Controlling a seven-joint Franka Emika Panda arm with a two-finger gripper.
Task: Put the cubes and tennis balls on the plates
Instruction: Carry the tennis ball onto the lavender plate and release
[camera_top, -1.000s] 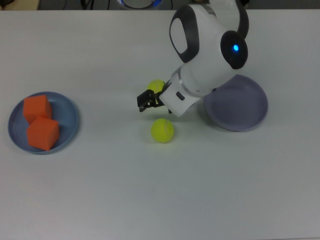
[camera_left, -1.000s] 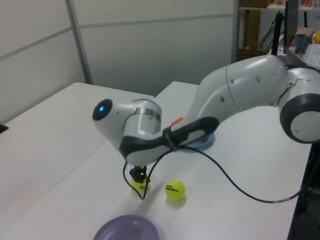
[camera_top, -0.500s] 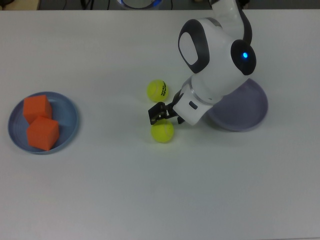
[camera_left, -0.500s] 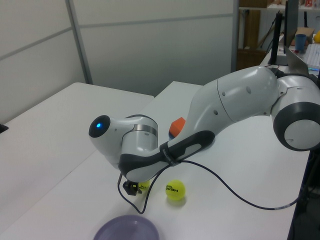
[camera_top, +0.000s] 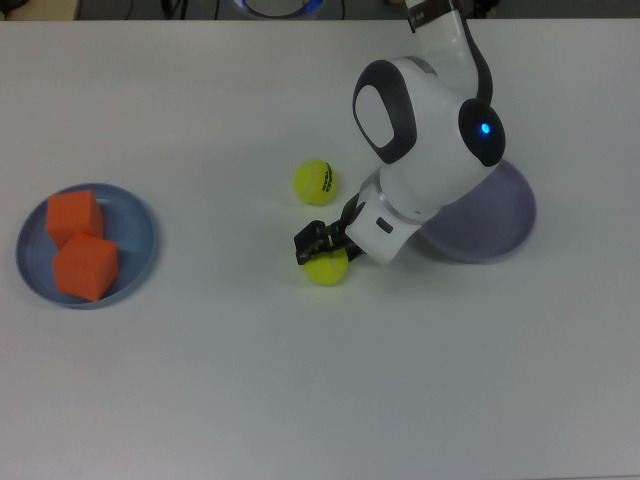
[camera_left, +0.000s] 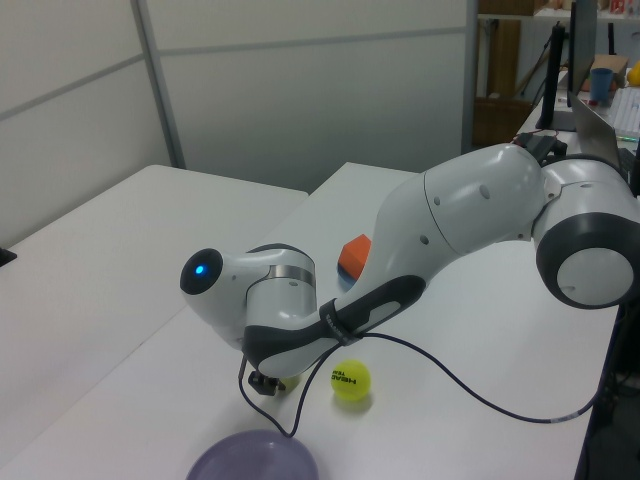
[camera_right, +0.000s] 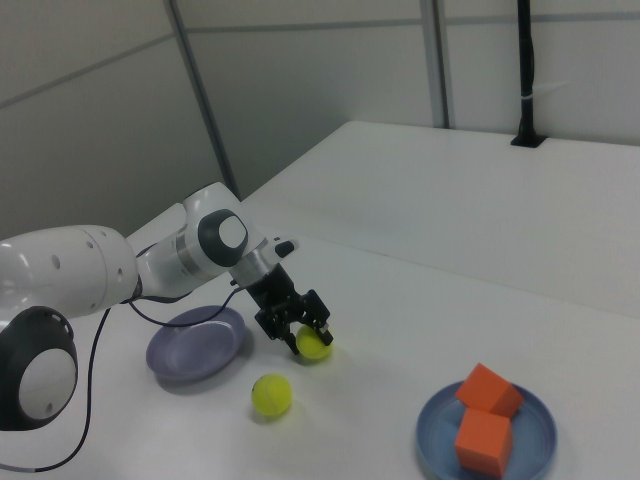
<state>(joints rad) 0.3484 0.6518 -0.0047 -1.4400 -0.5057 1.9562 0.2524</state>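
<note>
Two orange cubes (camera_top: 74, 217) (camera_top: 86, 267) lie on the light blue plate (camera_top: 140, 215) at the top view's left. The lavender plate (camera_top: 505, 215) sits at the top view's right, partly hidden by the arm and with nothing showing on it. A tennis ball with black lettering (camera_top: 315, 182) rests on the table. Just below it in the top view is the plain tennis ball (camera_top: 328, 270). My gripper (camera_right: 296, 325) is lowered over this plain ball (camera_right: 313, 343), open, with a finger on either side of it. The ball still sits on the table.
The white tabletop carries nothing else. The arm's body and a black cable (camera_left: 440, 365) hang over the area between the balls and the lavender plate (camera_left: 252, 458). A black post (camera_right: 526, 70) stands at the right view's far table edge.
My gripper has come down around the plain ball. Neither ball, cube nor plate has shifted.
</note>
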